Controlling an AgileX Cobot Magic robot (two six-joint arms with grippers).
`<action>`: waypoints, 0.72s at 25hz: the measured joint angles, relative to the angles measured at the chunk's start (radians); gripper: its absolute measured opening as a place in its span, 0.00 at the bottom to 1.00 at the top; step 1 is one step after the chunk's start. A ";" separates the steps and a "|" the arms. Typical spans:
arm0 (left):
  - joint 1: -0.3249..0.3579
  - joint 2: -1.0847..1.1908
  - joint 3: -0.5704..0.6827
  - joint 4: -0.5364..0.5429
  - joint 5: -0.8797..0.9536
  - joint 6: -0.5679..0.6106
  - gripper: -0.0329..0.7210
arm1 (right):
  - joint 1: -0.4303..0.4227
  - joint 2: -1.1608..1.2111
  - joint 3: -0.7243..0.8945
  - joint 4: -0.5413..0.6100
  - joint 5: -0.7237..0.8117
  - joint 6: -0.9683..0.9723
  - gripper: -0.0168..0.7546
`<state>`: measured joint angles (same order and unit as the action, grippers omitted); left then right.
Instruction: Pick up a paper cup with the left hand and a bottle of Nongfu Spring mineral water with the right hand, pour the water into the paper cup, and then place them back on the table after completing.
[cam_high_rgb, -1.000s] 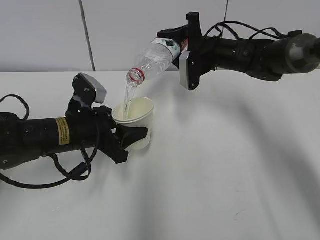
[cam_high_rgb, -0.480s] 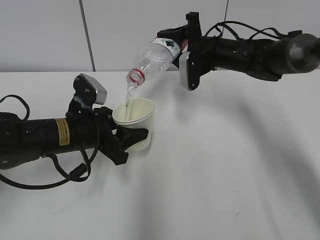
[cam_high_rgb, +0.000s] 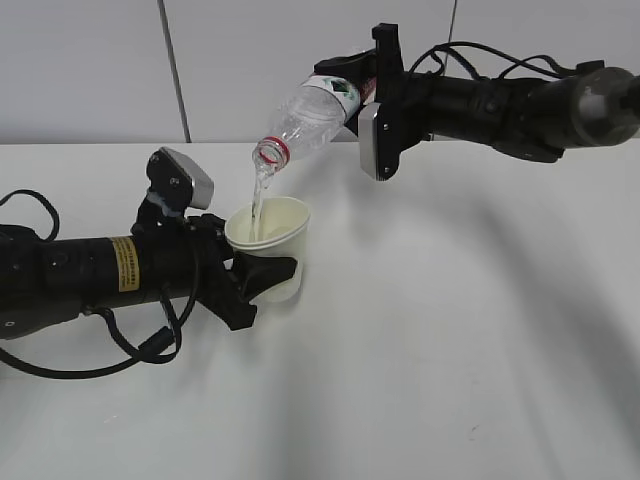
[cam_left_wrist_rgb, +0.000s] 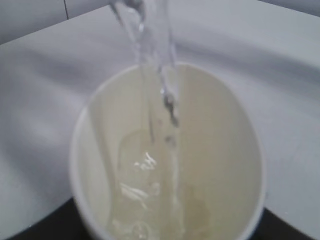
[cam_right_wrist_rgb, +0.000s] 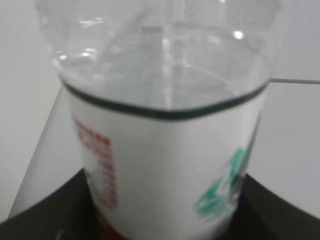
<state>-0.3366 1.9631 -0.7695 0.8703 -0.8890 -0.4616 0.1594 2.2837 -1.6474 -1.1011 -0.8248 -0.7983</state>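
Observation:
My left gripper (cam_high_rgb: 262, 275), on the arm with the yellow label, is shut on the cream paper cup (cam_high_rgb: 270, 240) and holds it tilted a little to the left just above the white table (cam_high_rgb: 450, 330). My right gripper (cam_high_rgb: 355, 95) is shut on the clear Nongfu Spring bottle (cam_high_rgb: 310, 115), tilted with its red-ringed mouth down-left over the cup. A thin stream of water (cam_high_rgb: 258, 200) runs from the mouth into the cup. In the left wrist view the cup (cam_left_wrist_rgb: 220, 150) fills the frame, with the water (cam_left_wrist_rgb: 150, 200) pooling inside. In the right wrist view the bottle (cam_right_wrist_rgb: 165, 155) shows its white label.
A grey wall (cam_high_rgb: 90, 60) with a dark vertical seam stands behind the table. Black cables (cam_high_rgb: 150, 345) loop from the left arm onto the tabletop at the left.
The stream keeps running into the cup; both arms, cup and bottle hold nearly the same position.

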 joint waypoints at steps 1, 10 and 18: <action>0.000 0.000 0.000 0.000 0.000 0.000 0.51 | 0.000 0.000 0.000 0.000 0.000 0.000 0.55; 0.000 0.000 0.000 0.000 0.000 0.000 0.51 | 0.000 0.000 0.000 0.006 0.021 -0.001 0.55; 0.000 0.000 0.000 0.000 0.000 0.000 0.51 | 0.000 0.000 -0.002 0.061 0.030 -0.001 0.54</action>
<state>-0.3366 1.9631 -0.7695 0.8705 -0.8890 -0.4616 0.1594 2.2837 -1.6491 -1.0399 -0.7944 -0.7997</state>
